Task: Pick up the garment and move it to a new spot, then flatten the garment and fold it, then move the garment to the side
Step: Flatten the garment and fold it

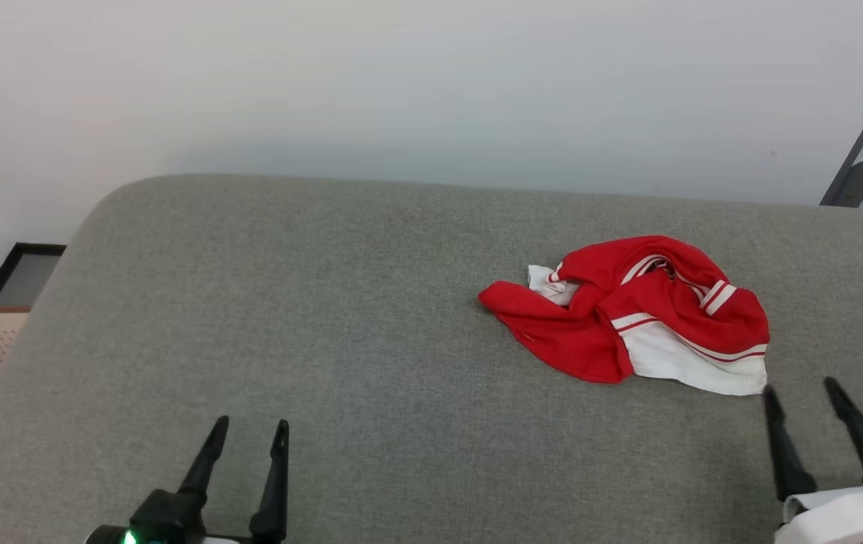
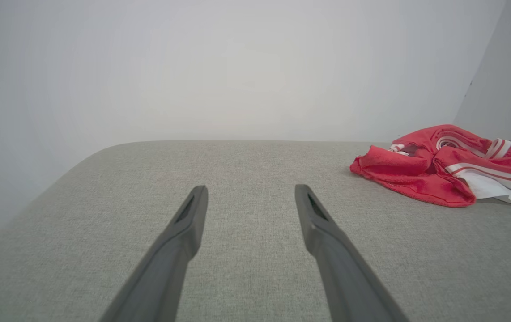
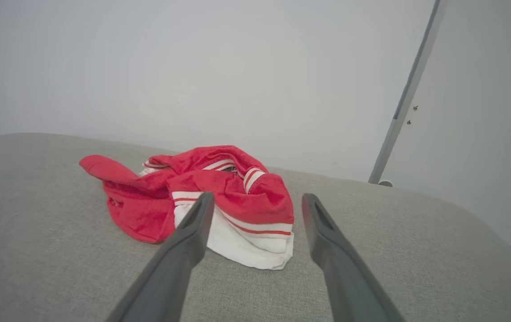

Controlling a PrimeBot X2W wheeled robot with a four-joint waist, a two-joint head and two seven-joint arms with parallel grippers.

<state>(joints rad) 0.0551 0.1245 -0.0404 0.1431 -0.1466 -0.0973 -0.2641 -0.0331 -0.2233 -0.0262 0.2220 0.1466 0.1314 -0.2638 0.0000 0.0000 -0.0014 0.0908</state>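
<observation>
Surface: grey fabric-covered pad (image 1: 326, 317), rounded far-left corner
Load: crumpled red-and-white garment (image 1: 628, 317), lying right of centre, toward the far edge

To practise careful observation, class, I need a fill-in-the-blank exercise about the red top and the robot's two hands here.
The crumpled sports top is mostly ____ with white trim.
The left hand and right hand both stand ____.
The sports top lies nearer the ____ hand.
Missing words: red; open; right.
</observation>
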